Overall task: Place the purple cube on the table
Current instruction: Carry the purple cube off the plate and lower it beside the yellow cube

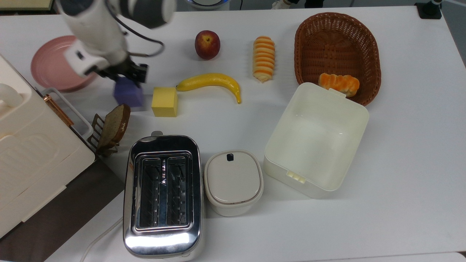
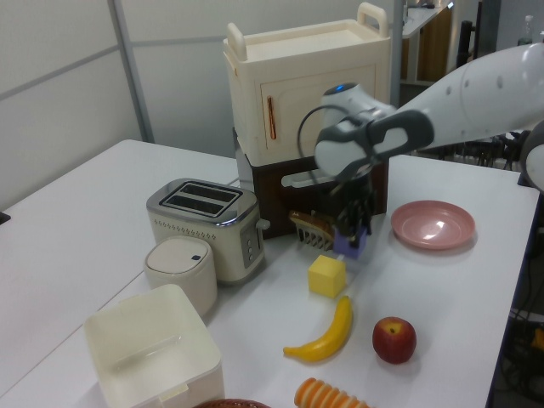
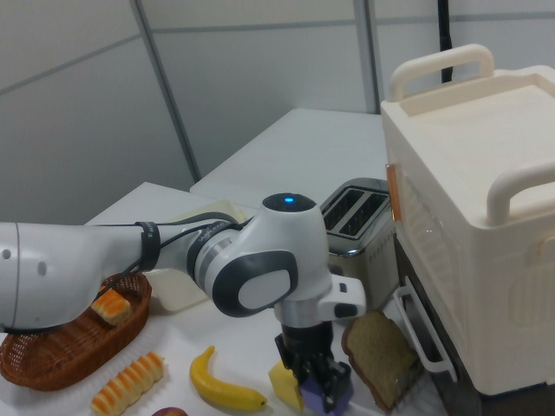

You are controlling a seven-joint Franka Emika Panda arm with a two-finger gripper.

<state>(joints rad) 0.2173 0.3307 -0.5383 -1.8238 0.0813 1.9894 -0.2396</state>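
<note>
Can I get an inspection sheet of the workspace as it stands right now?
Surface: large white table, bare at the top view's right.
Job's things: small blue-violet purple cube held beside the yellow cube, off the round pink plate.
Clutter: chrome toaster, lidded white pot, open cream box, wicker basket, banana, apple, bread slice in rack.
Grippers: gripper shut on the purple cube.
Cables: black cable along the arm.
Surroundings: cream cabinet, grey wall panels.
</note>
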